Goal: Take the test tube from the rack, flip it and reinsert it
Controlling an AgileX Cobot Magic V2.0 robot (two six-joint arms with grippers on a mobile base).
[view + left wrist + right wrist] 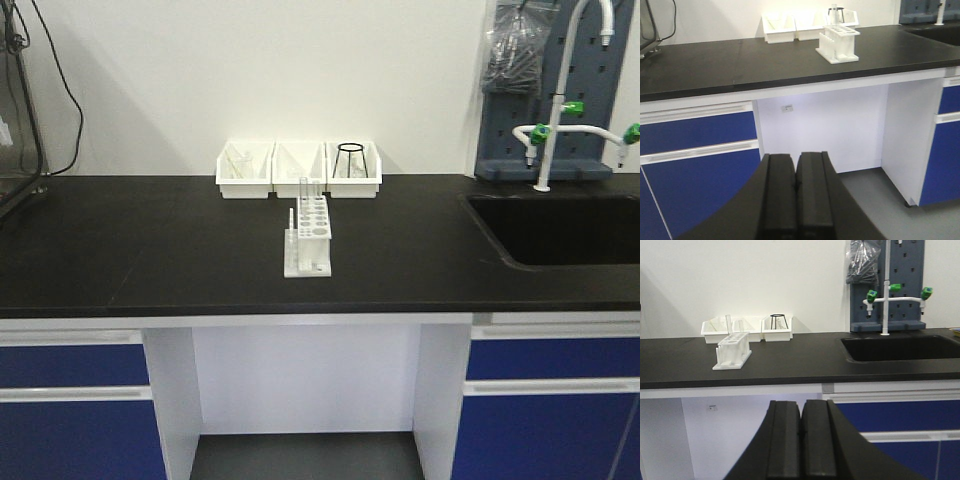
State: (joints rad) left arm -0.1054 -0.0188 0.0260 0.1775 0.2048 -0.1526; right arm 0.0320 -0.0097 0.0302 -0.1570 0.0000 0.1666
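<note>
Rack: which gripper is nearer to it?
Left gripper, marginally. Both sit low, short of the counter: rack up ahead to its right; right gripper has it ahead-left.

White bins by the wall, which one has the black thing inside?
The end bin nearest the sink. It holds a black wire frame; the middle bin and the far bin show nothing black.

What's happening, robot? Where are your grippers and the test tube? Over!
Left gripper, right gripper: both shut, empty. Clear test tube upright at far end of small white plastic rack, untouched. Three white open-front bins just behind.
</note>
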